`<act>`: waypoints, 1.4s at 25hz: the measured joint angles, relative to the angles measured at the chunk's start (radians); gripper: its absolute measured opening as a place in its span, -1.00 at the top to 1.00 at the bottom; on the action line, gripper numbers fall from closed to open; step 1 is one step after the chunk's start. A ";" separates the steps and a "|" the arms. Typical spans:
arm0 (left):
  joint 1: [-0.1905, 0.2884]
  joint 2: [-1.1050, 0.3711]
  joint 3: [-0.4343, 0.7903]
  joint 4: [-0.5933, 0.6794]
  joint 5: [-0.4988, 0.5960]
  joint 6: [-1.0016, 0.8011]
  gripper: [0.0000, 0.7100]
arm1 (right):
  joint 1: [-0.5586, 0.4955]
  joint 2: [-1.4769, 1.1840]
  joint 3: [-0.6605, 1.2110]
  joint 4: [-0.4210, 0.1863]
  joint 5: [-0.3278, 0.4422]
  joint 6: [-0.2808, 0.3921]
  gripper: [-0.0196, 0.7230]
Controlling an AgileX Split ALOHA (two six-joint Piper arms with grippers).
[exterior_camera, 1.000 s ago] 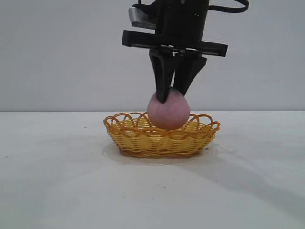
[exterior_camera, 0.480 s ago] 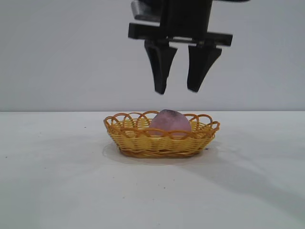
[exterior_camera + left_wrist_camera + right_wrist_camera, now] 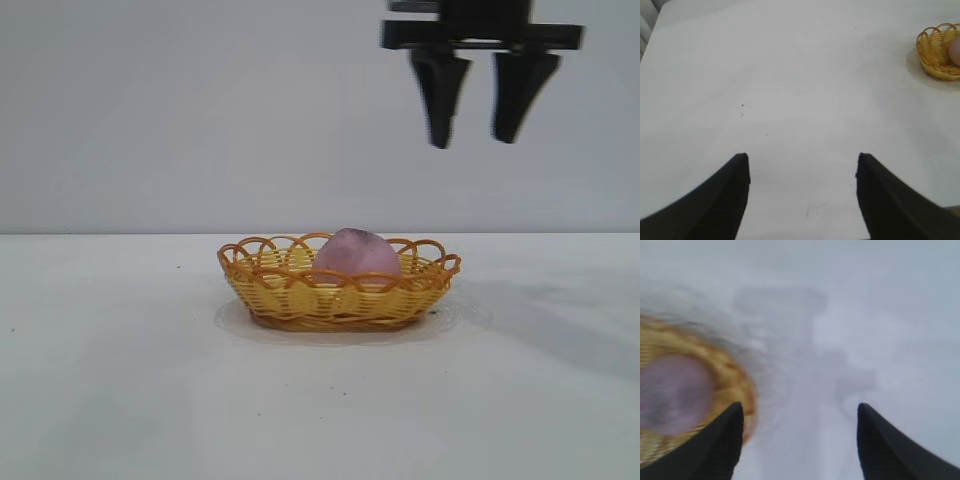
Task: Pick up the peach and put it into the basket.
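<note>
The pinkish-purple peach [image 3: 357, 254] lies inside the yellow wicker basket [image 3: 270, 285] at the middle of the white table. My right gripper [image 3: 478, 138] is open and empty, high above the table and to the right of the basket. In the right wrist view the peach [image 3: 672, 392] and the basket's rim [image 3: 737, 377] show blurred beside my open right gripper [image 3: 800, 410]. My left gripper [image 3: 802, 160] is open and empty over bare table, far from the basket [image 3: 935, 55]; the peach [image 3: 955, 50] shows at that view's edge.
The white table [image 3: 120, 400] stretches on all sides of the basket. A plain grey wall stands behind it. The table's far edge shows in the left wrist view [image 3: 655, 20].
My right gripper let go of the peach, which dropped into the basket. The gripper then rose and moved to the right, open.
</note>
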 joint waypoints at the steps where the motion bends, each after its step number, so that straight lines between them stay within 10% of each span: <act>1: 0.000 0.000 0.000 0.000 0.000 0.000 -0.15 | -0.031 0.000 0.000 0.000 0.013 0.000 -0.18; 22: 0.000 0.000 0.000 0.000 0.000 0.000 -0.15 | -0.162 -0.400 0.010 0.000 0.154 0.002 -0.18; 35: 0.000 0.000 0.000 0.000 0.000 0.000 -0.15 | -0.162 -1.019 0.412 -0.013 0.173 0.002 -0.18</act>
